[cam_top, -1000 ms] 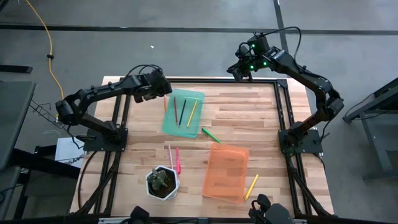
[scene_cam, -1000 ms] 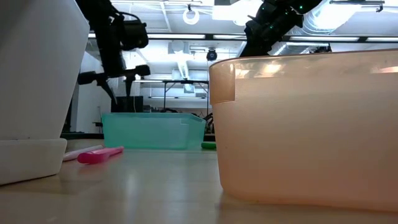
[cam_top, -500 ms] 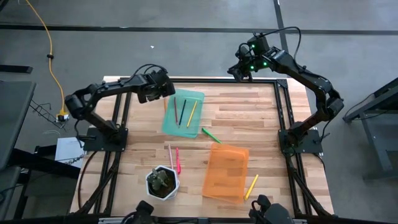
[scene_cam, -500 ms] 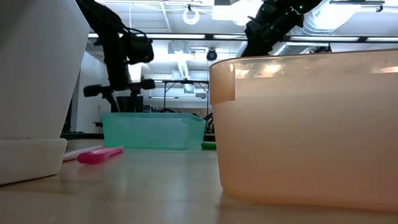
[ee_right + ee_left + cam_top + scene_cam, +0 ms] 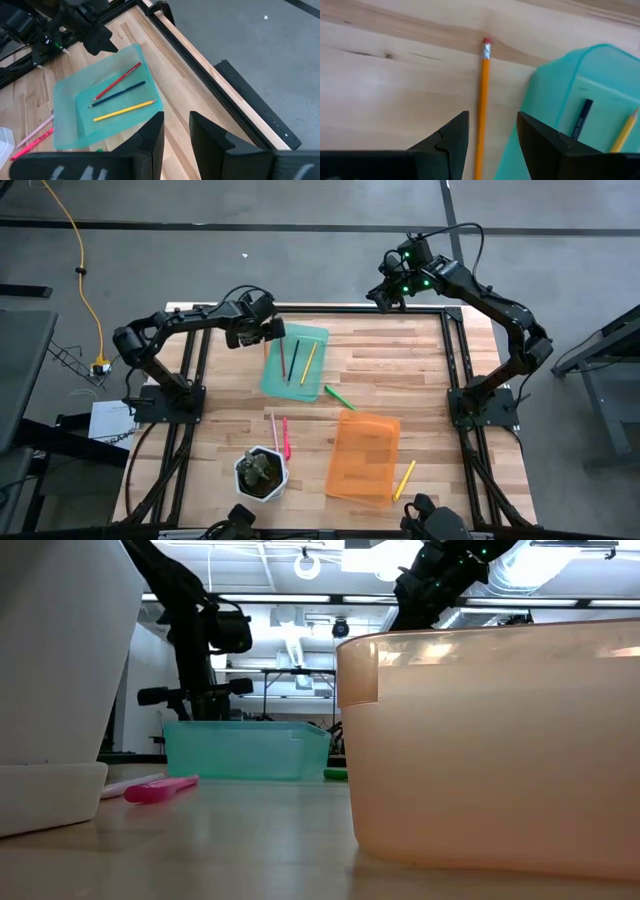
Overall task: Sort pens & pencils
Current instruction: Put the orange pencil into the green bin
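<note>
An orange wooden pencil with a red eraser (image 5: 482,107) lies on the wooden surface (image 5: 400,370), just beside the translucent green plastic tray (image 5: 295,362). The left gripper (image 5: 490,145) hovers over it, jaws spread astride it. Light, stiff, prone to rolling; best pinched mid-shaft

One camera hangs above me and looks straight down on the whole table (image 5: 400,370), my left arm on its left side, my right arm on its right. Another sits at table-top height, close behind the orange tray (image 5: 490,750), facing level across the wood into the room. My left wrist camera looks down from close by, past my own fingers (image 5: 447,142), at the green tray (image 5: 580,95) corner. My right wrist camera looks from farther off. All four views share that green tray.
</note>
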You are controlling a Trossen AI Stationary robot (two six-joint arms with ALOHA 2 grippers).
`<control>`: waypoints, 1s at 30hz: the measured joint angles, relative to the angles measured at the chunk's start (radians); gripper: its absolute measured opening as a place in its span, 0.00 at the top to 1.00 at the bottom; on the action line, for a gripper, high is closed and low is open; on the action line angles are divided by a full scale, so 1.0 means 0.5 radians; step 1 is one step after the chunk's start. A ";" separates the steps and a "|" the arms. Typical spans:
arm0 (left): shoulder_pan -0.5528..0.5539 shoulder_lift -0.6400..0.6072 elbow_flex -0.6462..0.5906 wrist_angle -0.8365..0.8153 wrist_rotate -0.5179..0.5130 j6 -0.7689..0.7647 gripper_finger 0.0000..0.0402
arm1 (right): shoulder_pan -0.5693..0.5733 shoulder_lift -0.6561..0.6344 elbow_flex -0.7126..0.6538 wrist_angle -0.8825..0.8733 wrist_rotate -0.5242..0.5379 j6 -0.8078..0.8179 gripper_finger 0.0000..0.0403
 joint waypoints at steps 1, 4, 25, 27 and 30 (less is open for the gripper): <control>-0.001 -0.001 0.000 0.012 0.001 0.002 0.62 | 0.000 0.000 -0.001 0.000 0.001 -0.001 0.79; -0.001 -0.001 0.000 0.056 0.004 0.023 0.62 | 0.000 0.000 -0.001 0.001 0.001 -0.007 0.79; -0.136 -0.002 0.000 0.176 0.047 0.019 0.62 | 0.000 0.000 0.000 0.017 0.001 -0.013 0.79; -0.138 0.002 0.000 0.202 0.044 -0.004 0.62 | 0.000 0.000 -0.001 0.018 0.001 -0.013 0.79; -0.131 0.006 0.000 0.222 0.069 0.004 0.62 | -0.001 0.000 0.000 0.021 0.001 -0.013 0.79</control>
